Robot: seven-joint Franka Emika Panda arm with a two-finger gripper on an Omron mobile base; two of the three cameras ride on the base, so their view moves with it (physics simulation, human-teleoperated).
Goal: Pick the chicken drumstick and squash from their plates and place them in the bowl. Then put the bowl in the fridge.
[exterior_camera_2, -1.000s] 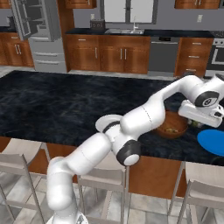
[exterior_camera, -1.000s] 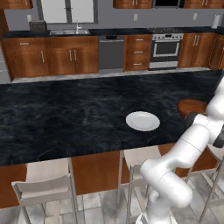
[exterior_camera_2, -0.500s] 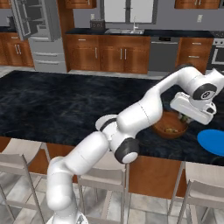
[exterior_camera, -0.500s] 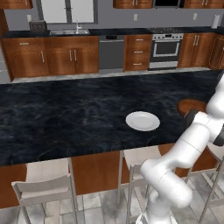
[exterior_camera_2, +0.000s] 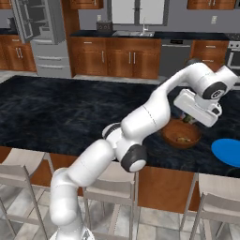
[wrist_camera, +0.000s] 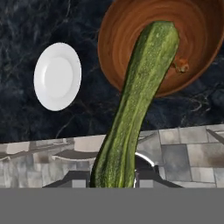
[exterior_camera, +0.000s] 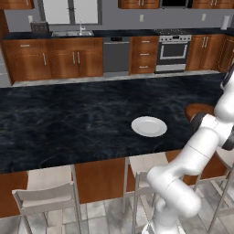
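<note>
While held by end effector point(exterior_camera_2: 188, 118), squash point(wrist_camera: 131, 109) overhangs bowl point(wrist_camera: 118, 48)

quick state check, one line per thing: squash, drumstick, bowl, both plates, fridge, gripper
squash: held in the gripper, raised over the bowl
chicken drumstick: lying in the bowl
bowl: upright on the counter, drumstick inside
white plate: bare, flat on the counter
blue plate: bare, flat on the counter
fridge: door open
gripper: shut on the squash
</note>
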